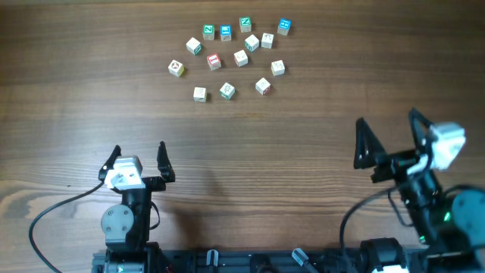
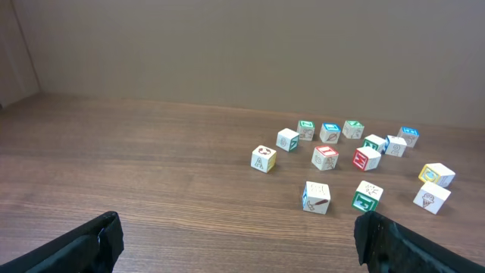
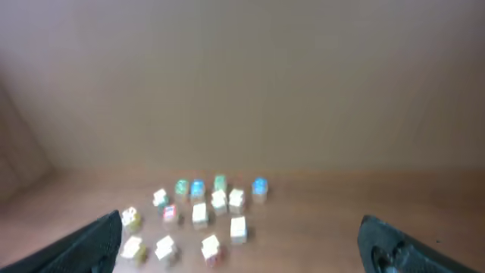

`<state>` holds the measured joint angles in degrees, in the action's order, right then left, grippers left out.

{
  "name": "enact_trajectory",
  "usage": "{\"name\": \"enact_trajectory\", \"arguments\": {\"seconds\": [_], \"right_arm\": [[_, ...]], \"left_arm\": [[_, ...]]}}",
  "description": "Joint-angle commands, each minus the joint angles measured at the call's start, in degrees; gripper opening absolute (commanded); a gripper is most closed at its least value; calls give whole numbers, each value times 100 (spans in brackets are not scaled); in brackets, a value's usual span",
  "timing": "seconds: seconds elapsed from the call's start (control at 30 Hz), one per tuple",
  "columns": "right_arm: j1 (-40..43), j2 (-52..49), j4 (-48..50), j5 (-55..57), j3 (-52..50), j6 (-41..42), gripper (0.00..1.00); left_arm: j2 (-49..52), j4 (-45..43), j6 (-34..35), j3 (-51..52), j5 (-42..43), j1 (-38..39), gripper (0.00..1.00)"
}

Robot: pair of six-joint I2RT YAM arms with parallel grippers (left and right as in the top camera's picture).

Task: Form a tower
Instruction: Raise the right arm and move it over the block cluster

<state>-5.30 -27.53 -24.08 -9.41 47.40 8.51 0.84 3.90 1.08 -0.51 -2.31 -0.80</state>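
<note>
Overhead: no tower yet, fingers spread and empty

None of the cubes point(image 1: 241, 58) sits on another. They lie singly in a loose cluster on the far side of the surface point(image 1: 303, 144), so the tower is not built. My left fingers point(image 1: 164, 163) and right fingers point(image 1: 366, 148) hang wide apart, holding nothing, near my edge and well apart from the cluster. I judge this keeps every cube in sight for a first pick.

I note bare table point(image 1: 250, 144) between both hands and the cubes point(image 1: 231, 57); approach from the near side is open. The cubes lie in a loose cluster with narrow gaps inside. The yellow-faced cube point(image 1: 176, 68) at its left edge has room around it. Left hand point(image 1: 139, 149) and right hand point(image 1: 386, 118) are well apart.
</note>
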Motion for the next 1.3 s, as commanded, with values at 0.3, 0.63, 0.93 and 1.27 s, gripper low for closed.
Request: {"name": "enact_trajectory", "arguments": {"seconds": [0.3, 0.63, 0.93, 1.27], "right_arm": [[35, -3788, -3545, -638, 4354, -319, 100], [33, -5250, -3882, -769, 4784, 560, 100], [33, -5364, -3589, -1106, 4784, 802, 10], [-695, -5565, -3440, -785, 4787, 402, 68]], "left_arm": [[-28, 0, -107, 20, -74, -33, 100], [-28, 0, -107, 20, -76, -33, 100], [-28, 0, -109, 20, -76, -33, 100], [-28, 0, -107, 20, -76, -33, 100]]}}
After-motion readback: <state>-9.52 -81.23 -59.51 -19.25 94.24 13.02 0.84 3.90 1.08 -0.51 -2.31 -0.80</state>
